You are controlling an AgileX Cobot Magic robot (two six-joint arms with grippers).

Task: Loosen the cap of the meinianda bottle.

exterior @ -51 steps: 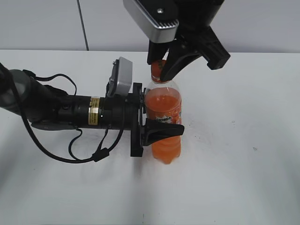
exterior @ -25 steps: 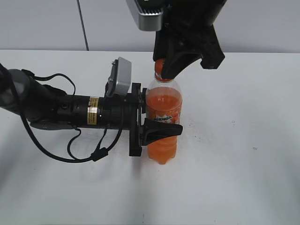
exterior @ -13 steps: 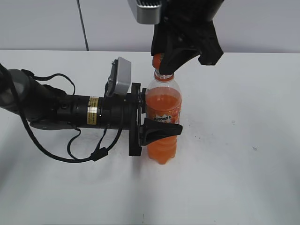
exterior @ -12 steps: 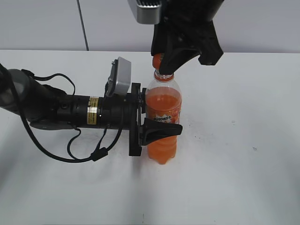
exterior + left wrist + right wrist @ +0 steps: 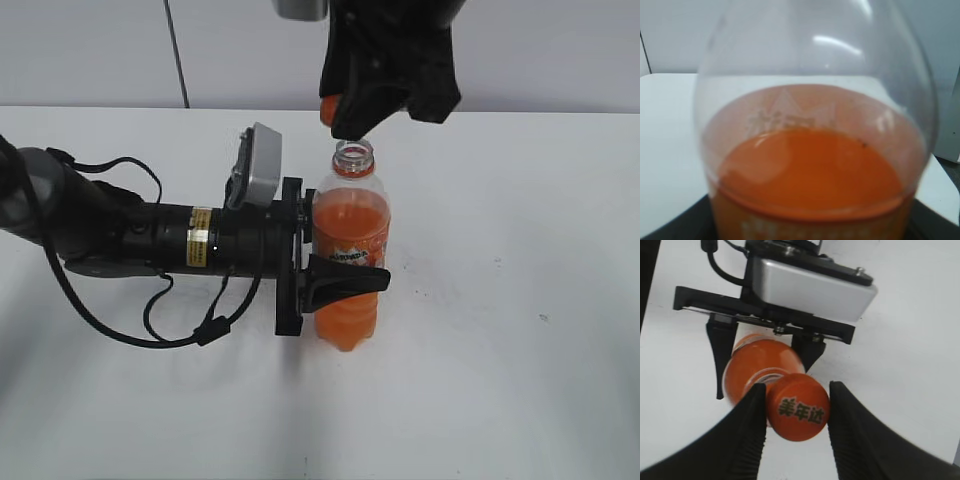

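Desk point(image 5: 520, 400): we see a plain white desk reaching to a pale wall at its far edge; the bottle sits a little right of the middle.

Left arm point(image 5: 110, 235): it lies low and level over the desk, coming in from the left edge, cables looping beneath it. We judge it acts as a vice, so the bottle cannot spin or tip while its top is worked.

Right arm point(image 5: 395, 20): it hangs down from above, toward the far edge, with its wrist pointing at the desk directly over the bottle's mouth.

Bottle point(image 5: 347, 250): a clear soda bottle of orange drink stands upright on the desk. Its mouth is bare and open, with the orange neck ring below it. The left wrist view shows only its clear shoulder and the drink line, very close.

Left claw point(image 5: 335, 270): closed around the bottle's labelled middle, one dark finger across the front and the other behind.

Right claw point(image 5: 795, 412): its two ribbed fingers are drawn in to the width of the cap, pinching it from both sides.

Cap point(image 5: 798, 406): small, round and orange, with printed characters on top. It is held in the air just above the mouth, apart from the bottle. We judge the loosening done, indeed passed, since the cap is fully off.
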